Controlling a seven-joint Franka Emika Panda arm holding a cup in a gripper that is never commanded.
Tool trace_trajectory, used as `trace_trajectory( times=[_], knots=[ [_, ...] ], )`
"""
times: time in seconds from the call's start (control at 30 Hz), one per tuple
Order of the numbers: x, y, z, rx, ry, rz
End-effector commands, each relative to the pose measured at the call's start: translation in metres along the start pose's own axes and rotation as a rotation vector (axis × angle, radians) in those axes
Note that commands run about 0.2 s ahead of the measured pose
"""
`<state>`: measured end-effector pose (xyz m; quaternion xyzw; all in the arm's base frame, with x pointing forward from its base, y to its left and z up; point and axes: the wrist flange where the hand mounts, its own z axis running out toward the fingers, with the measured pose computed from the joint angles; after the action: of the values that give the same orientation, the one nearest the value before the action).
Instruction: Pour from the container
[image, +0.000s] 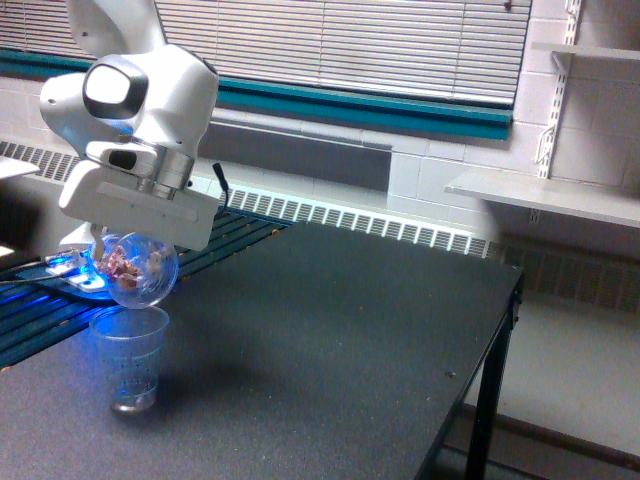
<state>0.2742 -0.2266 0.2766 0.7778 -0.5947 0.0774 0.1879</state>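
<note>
1. A measuring cup (129, 358), clear and tapered with printed lines, stands upright on the dark desk (330, 340) near its edge at the exterior view's left. Nothing else lies on the desk surface that I can see.
2. The container (135, 271), a clear round cup, hangs directly above the measuring cup, tilted on its side. Its lower edge is very near the rim of the measuring cup; I cannot tell if they touch. Pinkish pieces are inside the container.
3. The end effector (135, 240) is clenched on the container, grasping it from the side. The white body of the arm (140, 110) covers the fingers, so how they sit on the wall is not visible.
4. Behind the arm there is a blue light (85, 275) at its base, partly hidden by the container.
5. Behind the desk runs a radiator grille (400, 232) under window blinds (350, 45). A shelf (545, 195) is on the wall at the exterior view's right, cut off by the frame.
6. What the measuring cup holds is hard to make out.
</note>
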Motion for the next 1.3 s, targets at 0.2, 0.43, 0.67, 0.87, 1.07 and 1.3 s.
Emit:
trace_trajectory(
  times=[0.2,0.43,0.67,0.87,1.07,1.3],
  knots=[
    [0.000,0.011,0.013,-0.059,-0.016,0.014],
    [0.000,0.015,0.021,-0.087,-0.033,0.010],
    [0.002,0.015,0.024,-0.116,-0.034,-0.003],
    [0.004,0.012,0.024,-0.126,-0.026,-0.017],
    [0.002,0.006,0.022,-0.139,-0.015,-0.041],
    [-0.003,-0.001,0.021,-0.157,-0.015,-0.079]
  ],
)
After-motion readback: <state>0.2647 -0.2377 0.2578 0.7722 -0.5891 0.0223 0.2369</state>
